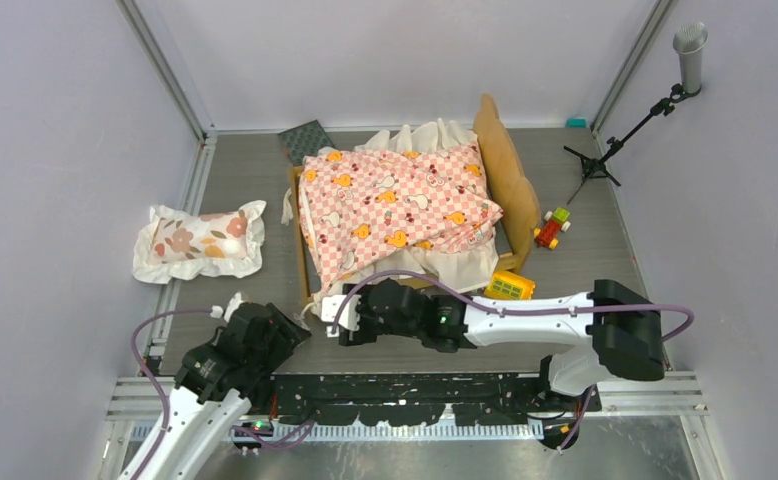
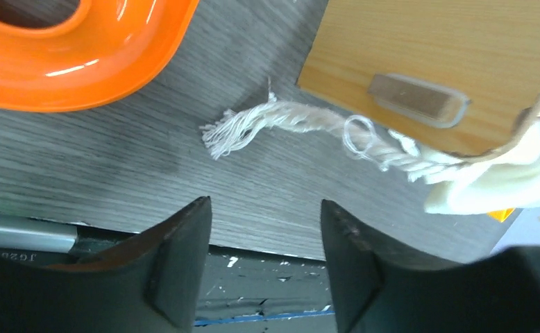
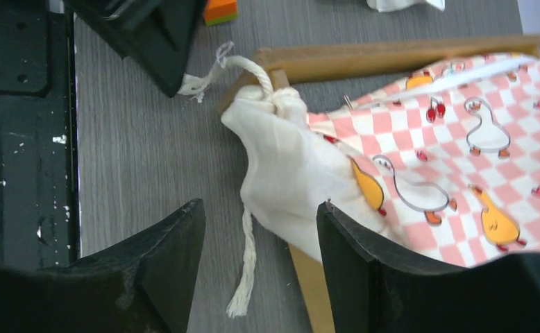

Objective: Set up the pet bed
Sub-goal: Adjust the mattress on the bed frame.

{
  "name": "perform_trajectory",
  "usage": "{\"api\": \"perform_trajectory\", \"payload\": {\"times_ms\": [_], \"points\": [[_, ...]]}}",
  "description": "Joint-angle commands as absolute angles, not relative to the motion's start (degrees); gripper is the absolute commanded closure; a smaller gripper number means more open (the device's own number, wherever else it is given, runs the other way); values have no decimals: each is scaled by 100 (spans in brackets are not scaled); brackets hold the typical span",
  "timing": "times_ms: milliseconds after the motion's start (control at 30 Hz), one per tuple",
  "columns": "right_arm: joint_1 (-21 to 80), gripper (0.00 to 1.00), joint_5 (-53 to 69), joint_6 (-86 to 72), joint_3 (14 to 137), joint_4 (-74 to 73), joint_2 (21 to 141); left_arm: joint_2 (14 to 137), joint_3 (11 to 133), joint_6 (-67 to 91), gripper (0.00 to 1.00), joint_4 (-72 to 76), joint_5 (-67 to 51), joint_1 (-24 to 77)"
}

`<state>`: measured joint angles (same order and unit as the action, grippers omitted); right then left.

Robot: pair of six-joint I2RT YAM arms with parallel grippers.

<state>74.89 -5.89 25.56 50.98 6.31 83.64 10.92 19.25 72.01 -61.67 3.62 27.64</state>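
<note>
The left gripper (image 2: 264, 208) and right gripper (image 3: 260, 208) are hanging with fingers spread, gripping nothing, at the near corner of the pet bed (image 1: 510, 170), which is standing at centre frame. The checkered sheet (image 1: 395, 200) is already lying over it, rumpled, while the floral pillow (image 1: 200, 240) is lying on the table (image 1: 605, 250) at left, so smoothing and pillow placement are judged outstanding. Small lettering is showing at lower left in the left wrist view.

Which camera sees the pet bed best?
The top external view: the pet bed shows end to end, checkered sheet draped over it. Left wrist shows a wooden corner; right wrist a sheet-covered frame corner.
</note>
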Motion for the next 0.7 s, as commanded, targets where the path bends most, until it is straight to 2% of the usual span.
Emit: {"api": "perform_trajectory", "payload": {"times_ms": [0, 267, 500, 600, 667], "points": [[7382, 35, -88, 3693, 5753, 374, 8612, 1438, 2658, 6898, 36, -6286, 918, 2742], [6921, 35, 659, 4085, 6555, -333, 9326, 2578, 3606, 6115, 33, -5985, 1551, 2742], [6809, 37, 951, 4288, 7076, -956, 9815, 2630, 3713, 6076, 32, -5763, 1580, 2742], [6800, 42, 849, 4290, 7133, -915, 9931, 2609, 3711, 6079, 32, -5727, 1578, 2742], [6800, 48, 745, 4289, 7130, -851, 9974, 2632, 3705, 6068, 32, -5709, 1554, 2742]]}}
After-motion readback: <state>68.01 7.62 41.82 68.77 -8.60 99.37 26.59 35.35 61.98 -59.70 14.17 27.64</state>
